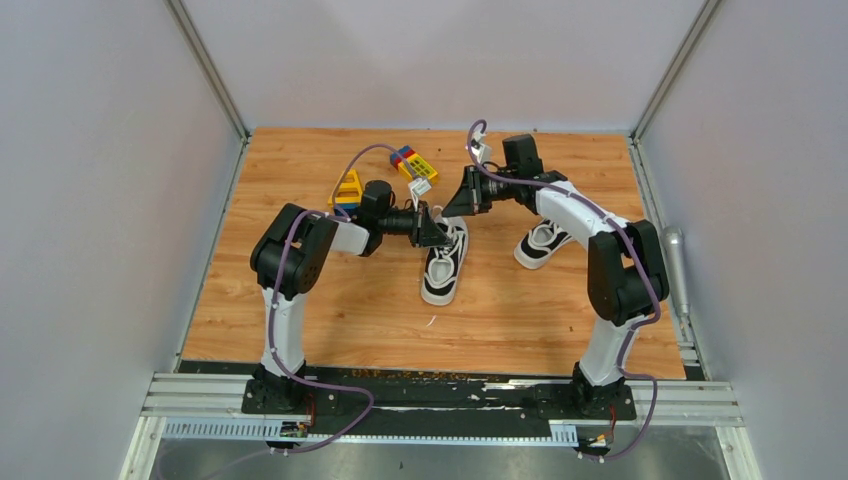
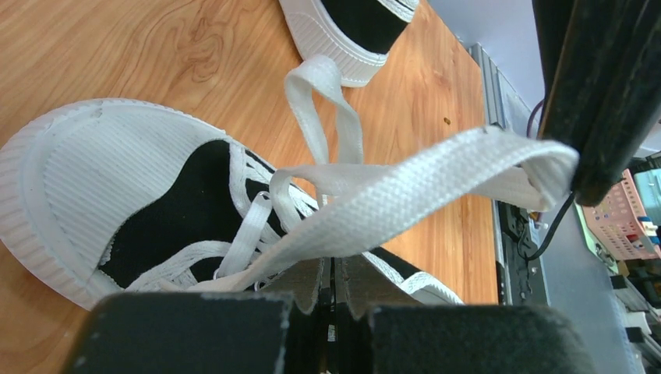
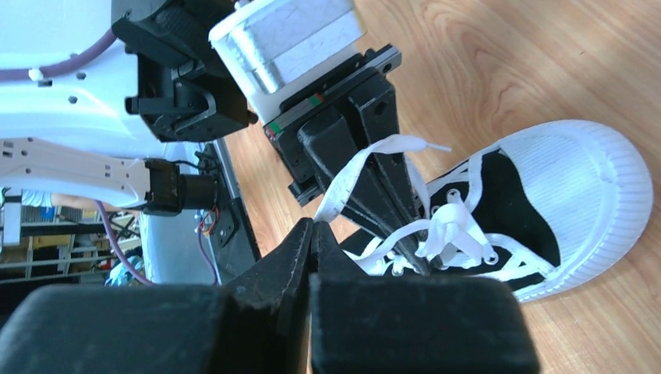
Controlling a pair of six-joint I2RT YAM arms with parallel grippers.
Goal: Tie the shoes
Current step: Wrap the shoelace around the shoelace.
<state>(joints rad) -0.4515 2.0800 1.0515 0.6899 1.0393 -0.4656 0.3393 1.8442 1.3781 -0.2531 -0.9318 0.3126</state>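
Observation:
One black canvas shoe (image 1: 444, 265) with a white toe cap lies mid-table, and it also shows in the left wrist view (image 2: 93, 179) and the right wrist view (image 3: 577, 179). The second shoe (image 1: 541, 243) lies to its right, its heel at the top of the left wrist view (image 2: 351, 31). My left gripper (image 1: 445, 236) is shut with its tips among the first shoe's laces (image 3: 452, 226). A white lace (image 2: 405, 195) runs over its jaws to my right gripper (image 1: 450, 208), which is shut on the lace's far end (image 3: 323, 212) just above and behind the shoe.
Colourful toy blocks (image 1: 415, 163) and a yellow block (image 1: 347, 188) lie behind the left arm. A grey metal cylinder (image 1: 675, 262) lies beside the table's right edge. Grey walls close in the back and both sides.

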